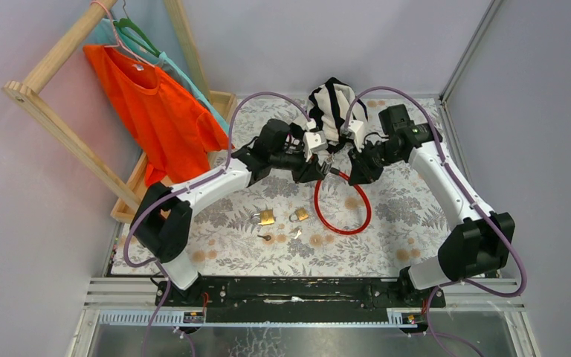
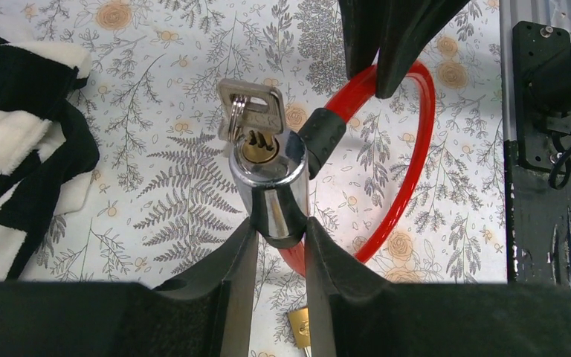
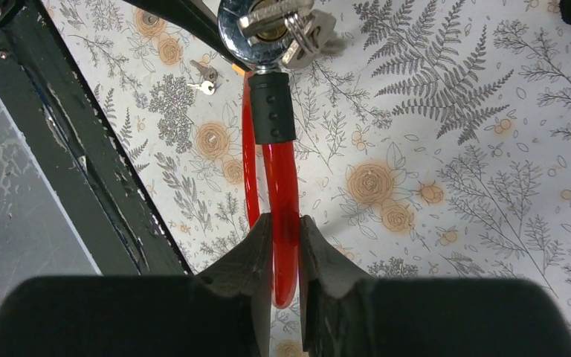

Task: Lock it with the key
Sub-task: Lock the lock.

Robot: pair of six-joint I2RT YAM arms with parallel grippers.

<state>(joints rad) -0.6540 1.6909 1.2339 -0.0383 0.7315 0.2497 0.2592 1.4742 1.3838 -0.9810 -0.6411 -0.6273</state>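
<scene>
A red cable lock loops over the floral cloth, its chrome cylinder lifted above the table. A silver key on a ring sits in the cylinder's brass keyhole. My left gripper is shut on the cylinder's lower end. In the right wrist view the black end sleeve is plugged into the side of the chrome cylinder. Just below that sleeve, my right gripper is shut on the red cable. Both grippers meet at the table's middle rear, the left gripper facing the right gripper.
Two brass padlocks and loose small keys lie on the cloth in front of the arms. A black-and-white cloth lies at the back. A wooden rack with an orange shirt stands at the left.
</scene>
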